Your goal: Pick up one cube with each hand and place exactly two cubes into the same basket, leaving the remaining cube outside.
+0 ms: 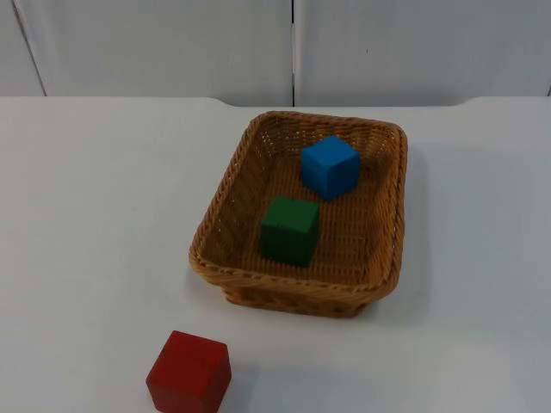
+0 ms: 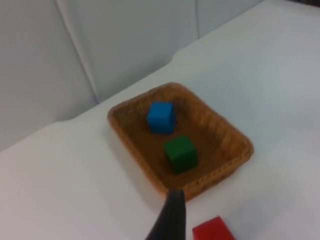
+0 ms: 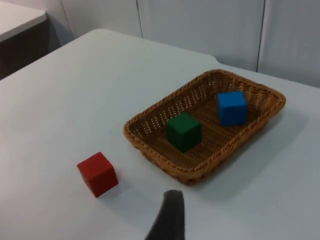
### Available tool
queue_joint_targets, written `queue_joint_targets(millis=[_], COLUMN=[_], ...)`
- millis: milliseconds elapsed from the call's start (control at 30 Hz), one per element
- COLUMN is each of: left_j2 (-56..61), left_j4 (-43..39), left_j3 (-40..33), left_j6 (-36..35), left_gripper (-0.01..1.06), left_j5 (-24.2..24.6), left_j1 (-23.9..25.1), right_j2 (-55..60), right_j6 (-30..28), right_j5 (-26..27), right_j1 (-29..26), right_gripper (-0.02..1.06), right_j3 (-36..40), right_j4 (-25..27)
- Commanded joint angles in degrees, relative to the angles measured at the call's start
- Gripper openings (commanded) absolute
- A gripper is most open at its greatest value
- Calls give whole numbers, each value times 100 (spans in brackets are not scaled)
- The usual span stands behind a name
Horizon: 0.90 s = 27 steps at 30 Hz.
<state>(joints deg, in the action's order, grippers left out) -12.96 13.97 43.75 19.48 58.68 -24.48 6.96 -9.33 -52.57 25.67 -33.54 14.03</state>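
A brown woven basket (image 1: 297, 292) stands in the middle of the white table. Inside it rest a blue cube (image 1: 330, 166) at the back and a green cube (image 1: 290, 229) nearer the front, close together. A red cube (image 1: 188, 372) sits on the table outside the basket, off its front left corner. The left wrist view has the basket (image 2: 215, 175), blue cube (image 2: 160, 117), green cube (image 2: 179, 153) and red cube (image 2: 212, 231). My left gripper (image 2: 169, 220) hangs high, well back from them. My right gripper (image 3: 167, 217) waits likewise, away from the basket (image 3: 150, 150) and red cube (image 3: 97, 173).
The grey partition wall (image 1: 293, 43) closes off the table's far edge behind the basket. Bare white table top (image 1: 95, 215) stretches to the left and right of the basket.
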Motion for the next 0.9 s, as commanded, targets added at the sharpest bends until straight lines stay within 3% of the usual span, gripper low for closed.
queue_joint_targets(millis=[0,400,533,667,867], left_j2=[214,1296,1296,1296,1296], left_j4=[-264,-1037,-1150,-1217,-1541], left_j3=[-10,-66,-375,-1046,-1504], left_j6=[-308,-1136,-1318,-1408,-1948], left_gripper=[77,77,77,77,77], left_j5=[258,374,533,472,314], left_j1=[-11,-11,-11,-11,-11], right_j2=[-256,-696,-696,-696,-696], right_j6=[122,210,489,879,933], right_j5=[-113,-578,-760,-938,-924], right_j1=[26,14,14,14,14], right_gripper=[72,72,72,72,72], right_j3=[105,262,307,307,342], right_j4=[9,-91,-514,-1260,-1288])
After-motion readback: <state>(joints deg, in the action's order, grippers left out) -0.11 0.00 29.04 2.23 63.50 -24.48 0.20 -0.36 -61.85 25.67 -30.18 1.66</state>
